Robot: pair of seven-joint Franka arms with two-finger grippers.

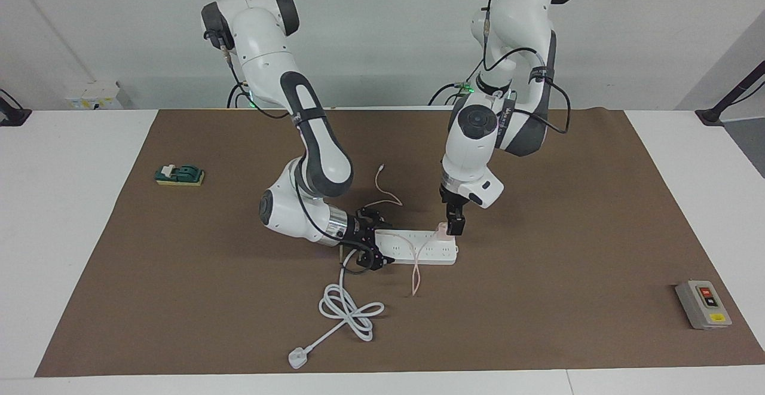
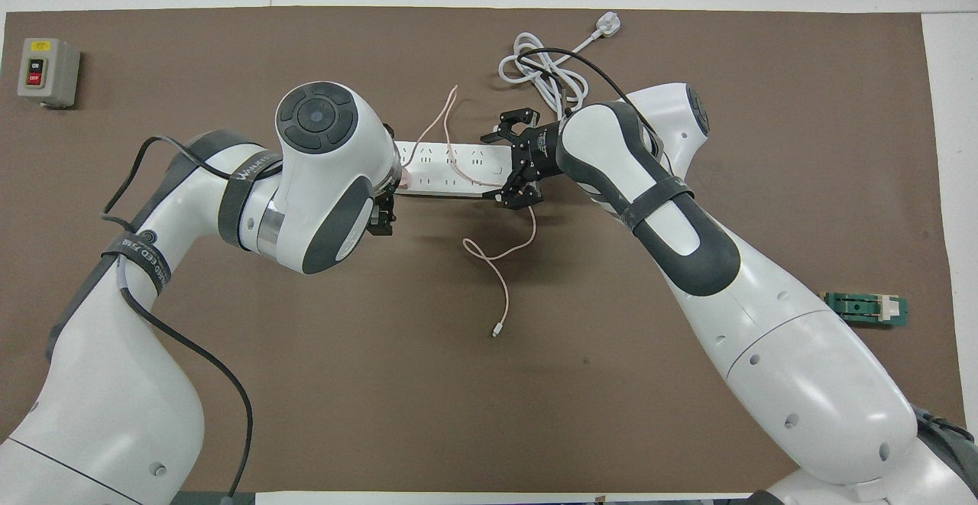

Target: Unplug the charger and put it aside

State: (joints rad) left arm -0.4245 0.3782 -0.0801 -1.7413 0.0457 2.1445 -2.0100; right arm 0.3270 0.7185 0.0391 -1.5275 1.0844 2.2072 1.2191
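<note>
Item one: the white power strip (image 1: 418, 248) lies flat on the brown mat (image 1: 538, 323) in the middle of the tabletop (image 1: 60, 204). Its thick white cord (image 1: 346, 308) loops away from the robots and ends in a white plug (image 1: 297, 358).

Item two: the charger (image 1: 441, 229), a small pale pink cube, sits plugged into the end of the strip toward the left arm's end of the tabletop. Its thin pink cable (image 1: 416, 263) drapes across the strip, one loop hanging past the strip's edge away from the robots, the other end trailing toward the robots with its tip (image 1: 381, 169) loose on the mat.

Item three: your left pincer (image 1: 457, 226) points straight down at the charger, its tips right beside the pink cube; you cannot tell whether they grip it.

Item four: your right pincer (image 1: 373, 241) lies low and sideways, its fingers spread around the strip's other end, where the cord leaves.

Item five: a grey switch box (image 1: 703, 304) sits near the mat corner at the left arm's end. A green block (image 1: 179, 174) rests toward the right arm's end.
</note>
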